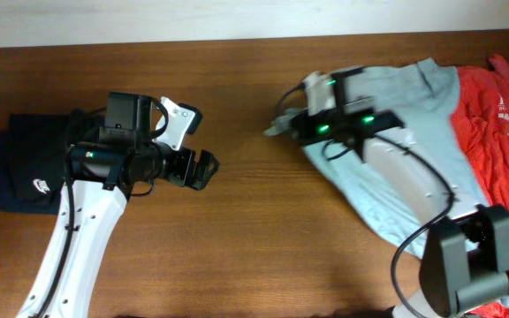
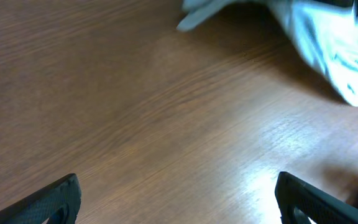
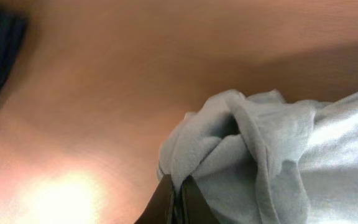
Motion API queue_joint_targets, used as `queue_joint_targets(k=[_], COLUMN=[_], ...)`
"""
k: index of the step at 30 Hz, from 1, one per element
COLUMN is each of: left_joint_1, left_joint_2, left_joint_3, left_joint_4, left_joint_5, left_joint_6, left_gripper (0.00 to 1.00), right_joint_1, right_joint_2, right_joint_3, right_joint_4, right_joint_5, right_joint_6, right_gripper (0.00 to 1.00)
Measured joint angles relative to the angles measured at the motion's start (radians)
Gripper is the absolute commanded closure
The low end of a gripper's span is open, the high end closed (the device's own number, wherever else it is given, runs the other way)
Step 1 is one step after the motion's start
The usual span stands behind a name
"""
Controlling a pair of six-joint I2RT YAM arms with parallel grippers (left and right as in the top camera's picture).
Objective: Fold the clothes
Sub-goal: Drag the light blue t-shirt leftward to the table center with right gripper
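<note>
While the right gripper [image 3: 178, 194] pinches an edge of the grey-blue T-shirt [image 1: 414, 115] and the left gripper [image 2: 182, 202] gapes, drawing it flat seems next.

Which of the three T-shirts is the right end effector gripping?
The pale grey-blue T-shirt, its bunched edge pinched in the shut right end effector. The orange-red T-shirt beside it and the navy T-shirt far left lie free.

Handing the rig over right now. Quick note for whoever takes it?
Left gripper: jaws open, empty, over bare table.
Right gripper: shut on a bunched edge of the pale grey-blue shirt.
Navy shirt: compact at the left, looks folded.
Orange-red shirt: crumpled at the far right, against the pale one.
Left to do: fold the pale shirt, then the orange-red.
</note>
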Motion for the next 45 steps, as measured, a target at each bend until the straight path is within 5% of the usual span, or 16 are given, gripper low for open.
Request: queue_joint_targets(k=[13,19,23,29,40,45], left_joint_1=[0.089,0.170,0.173,0.172,0.146,0.145], left_joint_2=[0.001,0.001,0.002,0.070,0.369,0.489], left_joint_3=[0.022,0.031,0.031,0.032,0.034,0.034], left_joint_4=[0.001,0.020,0.017,0.000,-0.078,-0.095], left_joint_5=[-0.249,-0.282,-0.285,-0.282,-0.143,-0.133], left_joint_6=[-0.013,-0.016,-0.016,-0.016,-0.020,-0.027], left_gripper=[0.01,0.01,0.01,0.01,0.02,0.37], right_joint_1=[0.449,0.588,0.623,0.472,-0.039,-0.119], right_joint_2=[0.005,0.005,0.005,-0.058,-0.158,-0.158], right_joint_3=[0.000,0.000,0.000,0.000,0.000,0.000], right_joint_4=[-0.061,-0.159,-0.193,-0.219,-0.341,-0.387], right_joint_5=[-0.015,-0.014,0.031,0.110,0.151,0.151], right_joint_6=[-0.007,-0.124,-0.174,-0.163,0.016,0.030], right_gripper=[0.95,0.57,0.49,0.21,0.18,0.18])
